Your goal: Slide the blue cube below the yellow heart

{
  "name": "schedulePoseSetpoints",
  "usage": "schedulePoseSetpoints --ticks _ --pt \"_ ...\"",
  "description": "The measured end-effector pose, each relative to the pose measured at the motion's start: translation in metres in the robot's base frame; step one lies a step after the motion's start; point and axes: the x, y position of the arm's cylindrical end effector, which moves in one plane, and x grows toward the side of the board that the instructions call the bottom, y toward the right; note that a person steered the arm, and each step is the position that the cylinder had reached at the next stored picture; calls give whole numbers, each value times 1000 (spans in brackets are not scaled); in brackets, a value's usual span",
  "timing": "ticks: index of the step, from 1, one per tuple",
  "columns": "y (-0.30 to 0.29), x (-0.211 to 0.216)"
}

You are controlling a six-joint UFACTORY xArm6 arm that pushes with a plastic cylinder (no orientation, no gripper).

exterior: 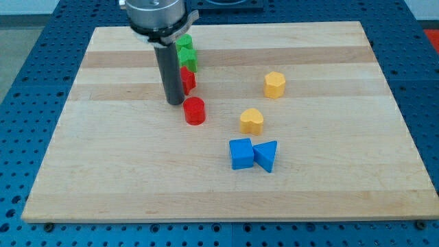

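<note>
The blue cube (241, 153) lies on the wooden board (103, 171), just below and a little left of the yellow heart (252, 121). A blue triangular block (266, 155) touches the cube's right side. My tip (175, 102) rests on the board well to the upper left of the cube, just left of a red cylinder (195, 110). The rod hides part of a red block (187, 80) behind it.
A green block (186, 53) sits above the red block near the view's top, partly behind the rod. A yellow hexagonal block (274, 84) lies right of centre, above the heart. The board's edges border a blue perforated table.
</note>
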Motion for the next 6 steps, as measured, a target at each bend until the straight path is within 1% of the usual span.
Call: schedulePoseSetpoints --ticks 1,2,3,4,5,6 --pt "-26 79" --pt "-10 155" --pt "86 166" --pt "95 166" --pt "95 115" --pt "95 80"
